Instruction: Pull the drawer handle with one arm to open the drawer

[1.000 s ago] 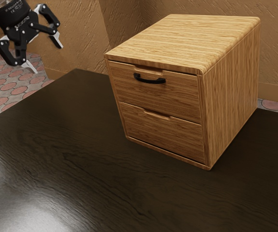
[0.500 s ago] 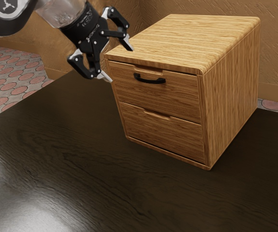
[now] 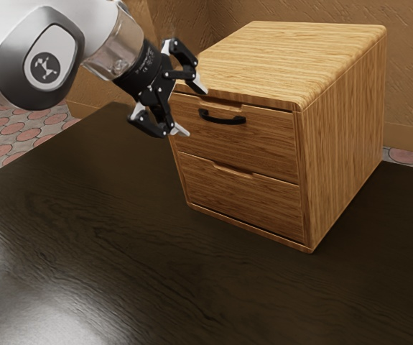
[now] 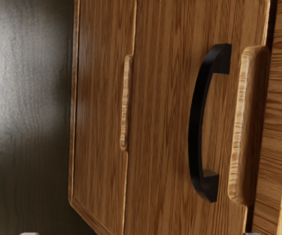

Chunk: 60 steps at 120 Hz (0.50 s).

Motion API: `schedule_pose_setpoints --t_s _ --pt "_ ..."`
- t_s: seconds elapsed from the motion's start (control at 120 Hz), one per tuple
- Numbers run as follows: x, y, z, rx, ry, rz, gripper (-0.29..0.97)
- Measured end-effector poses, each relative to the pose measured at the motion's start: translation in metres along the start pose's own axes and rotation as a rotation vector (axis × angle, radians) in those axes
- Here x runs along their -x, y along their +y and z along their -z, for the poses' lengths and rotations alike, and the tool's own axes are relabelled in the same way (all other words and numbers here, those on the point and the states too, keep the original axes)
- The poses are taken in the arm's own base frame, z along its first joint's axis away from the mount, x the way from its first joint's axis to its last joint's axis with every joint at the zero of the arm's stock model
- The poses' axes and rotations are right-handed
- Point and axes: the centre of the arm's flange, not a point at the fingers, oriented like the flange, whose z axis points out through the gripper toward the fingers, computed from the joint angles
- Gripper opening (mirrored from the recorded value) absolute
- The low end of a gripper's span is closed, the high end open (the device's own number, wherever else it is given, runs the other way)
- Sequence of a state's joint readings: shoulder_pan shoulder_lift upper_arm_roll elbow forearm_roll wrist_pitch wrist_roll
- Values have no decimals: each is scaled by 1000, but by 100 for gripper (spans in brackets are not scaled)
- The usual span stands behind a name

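Observation:
A light wooden cabinet (image 3: 321, 86) with two drawers stands on the dark table (image 3: 120, 244). The upper drawer (image 3: 256, 144) carries a black curved handle (image 3: 222, 119); it looks shut, flush with the cabinet front. My gripper (image 3: 189, 110) hangs open just off the cabinet's front corner, to the exterior view's left of the handle, fingers spread and holding nothing. In the wrist view the black handle (image 4: 202, 122) is close in front of my hand, with the lower drawer's front (image 4: 101, 122) beside it.
The lower drawer (image 3: 242, 192) has only a wooden lip for a pull. Brown plaster walls (image 3: 113, 43) rise behind the cabinet. A tiled floor (image 3: 12, 129) lies beyond the table's far edge at the exterior view's left.
My arm has swung in from the exterior view's upper left toward the right and slightly down, bringing the open gripper up to the cabinet front near the handle. The drawers have not moved.

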State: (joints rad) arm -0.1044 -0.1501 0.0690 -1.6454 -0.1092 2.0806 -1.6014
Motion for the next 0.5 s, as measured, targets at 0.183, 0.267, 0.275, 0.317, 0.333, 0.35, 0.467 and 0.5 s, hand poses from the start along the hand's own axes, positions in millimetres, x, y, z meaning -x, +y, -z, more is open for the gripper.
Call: schedule_pose_setpoints --t_s 0.183,0.267,0.275,0.317,0.333,0.35,0.467,0.5 --pt "-6 -5 -10 4 4 27 49" --pt "-20 -5 -18 12 23 50 48" --pt "-21 -5 -19 13 25 52 48" --pt "-28 -3 -21 21 33 62 47" --pt "-30 -3 -21 25 35 65 47" --pt "-32 -2 -21 28 38 69 47" --pt "-37 -2 -25 38 45 80 45" --pt "-37 -3 -27 39 46 81 45"
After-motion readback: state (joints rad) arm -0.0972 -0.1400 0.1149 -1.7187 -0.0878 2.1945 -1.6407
